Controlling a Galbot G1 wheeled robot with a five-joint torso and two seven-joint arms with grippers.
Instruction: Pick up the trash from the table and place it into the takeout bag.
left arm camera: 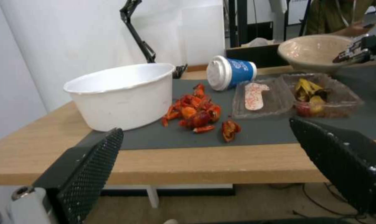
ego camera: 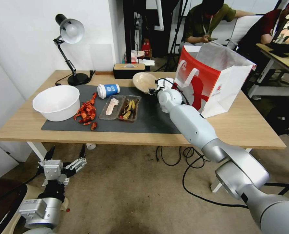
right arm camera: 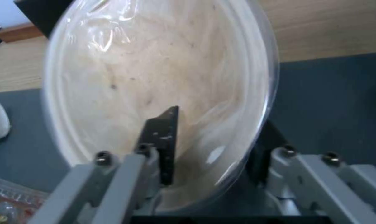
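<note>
Fingers of our right gripper [right arm camera: 208, 155] are closing on the rim of the beige paper bowl [ego camera: 144, 82], tilted on its edge above the dark mat, just beside the takeout bag [ego camera: 212, 81]. Our left gripper [ego camera: 65, 155] hangs spread wide below the table [ego camera: 248, 130].

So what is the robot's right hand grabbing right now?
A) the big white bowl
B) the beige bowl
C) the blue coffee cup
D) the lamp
B: the right gripper is closing on the rim of the beige bowl, one finger inside it and the other outside, beside the takeout bag. The blue coffee cup lies on its side on the mat, untouched.
</note>
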